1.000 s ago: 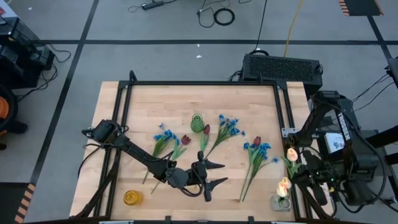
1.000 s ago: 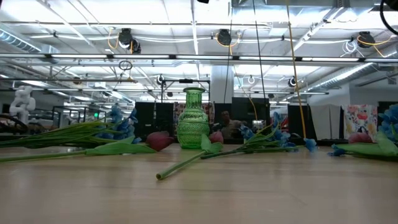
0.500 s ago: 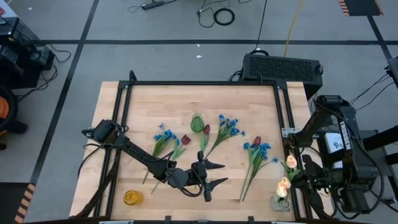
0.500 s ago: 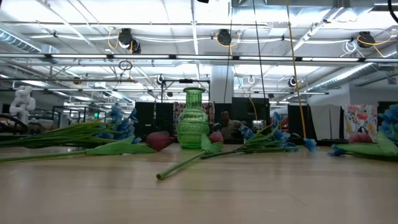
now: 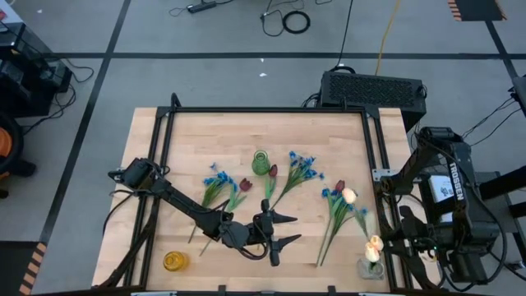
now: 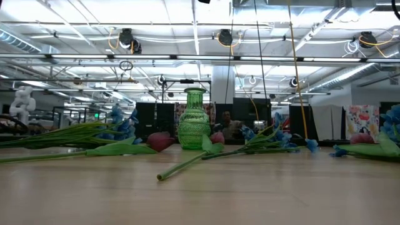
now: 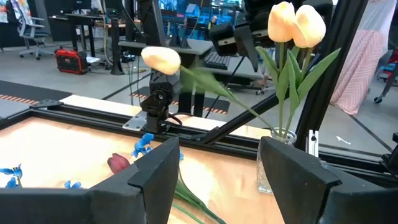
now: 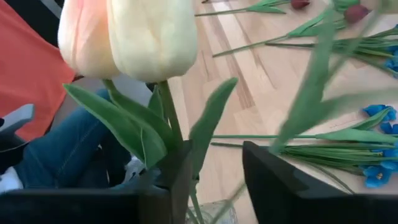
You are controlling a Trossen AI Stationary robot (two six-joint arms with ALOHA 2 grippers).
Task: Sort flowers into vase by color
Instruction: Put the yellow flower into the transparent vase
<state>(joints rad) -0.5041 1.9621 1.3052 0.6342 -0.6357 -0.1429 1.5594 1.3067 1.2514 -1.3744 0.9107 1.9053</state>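
Observation:
Two cream-yellow tulips (image 7: 296, 25) stand upright in a clear vase (image 5: 370, 267) at the table's near right corner. A third cream tulip (image 5: 348, 196) leans far out toward the table's left, its blurred stem (image 8: 311, 93) running down to that vase. My right gripper (image 8: 217, 186) is open just above the vase, with that stem passing between its fingers. Blue blossoms (image 5: 218, 179) and dark red tulips (image 5: 244, 185) lie flat on the table around a green vase (image 5: 260, 162). My left gripper (image 5: 296, 229) waits open near the table's near middle. My right gripper has the leaning tulip's lower stem (image 8: 233, 193) in the gap between its fingers, above the clear vase. The stem is blurred, and I cannot tell whether either finger touches it.
An amber vase (image 5: 174, 261) stands at the near left corner. More blue blossoms (image 5: 302, 167) and a red tulip (image 5: 339, 187) lie right of the green vase. A black frame (image 5: 263, 111) borders the table. Bare wood (image 5: 246, 136) lies toward the far edge.
The third cream tulip's head has swung from beside the table's right edge toward the left, tipping over the blue blossoms, while its lower stem has stayed at the clear vase. The left arm has kept still.

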